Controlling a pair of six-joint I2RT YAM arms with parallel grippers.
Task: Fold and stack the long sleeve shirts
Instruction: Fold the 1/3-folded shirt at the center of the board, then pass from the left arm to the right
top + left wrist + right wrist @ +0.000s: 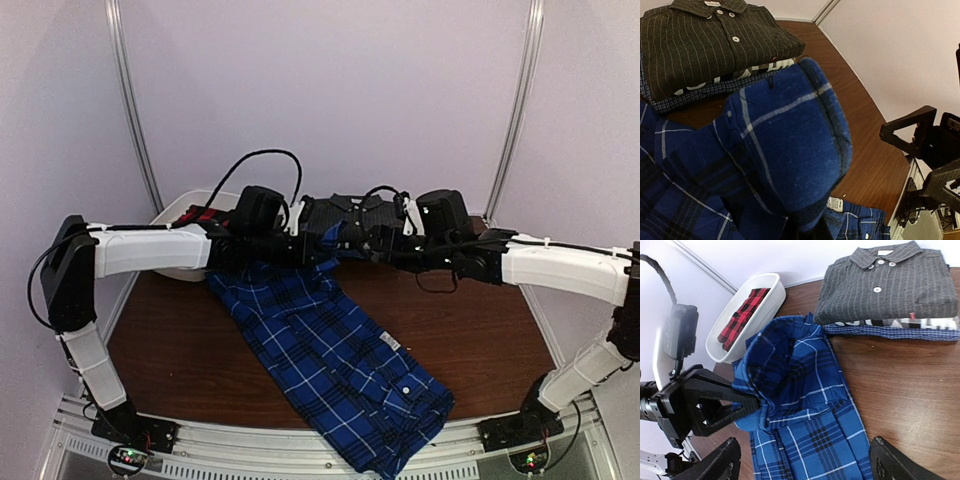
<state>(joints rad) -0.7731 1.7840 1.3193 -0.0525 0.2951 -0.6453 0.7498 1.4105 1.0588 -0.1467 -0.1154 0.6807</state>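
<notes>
The blue-and-black plaid shirt [335,355] lies diagonally across the table, its lower end hanging over the near edge. My left gripper [751,402] is shut on its raised upper end, and that cloth [785,150] fills the left wrist view and hides the fingertips. My right gripper [805,465] hangs open just above the same shirt [805,405], fingers wide apart, holding nothing. The charcoal striped shirt [885,285] sits folded on top of a stack at the back. The red-and-black plaid shirt [742,315] lies in the tub.
The white plastic tub [771,285] stands at the back left corner. Under the charcoal shirt [345,212] lie a blue checked cloth [890,331] and one with black-and-white checks. Bare brown table [480,330] spreads to the right; both grippers meet near the stack.
</notes>
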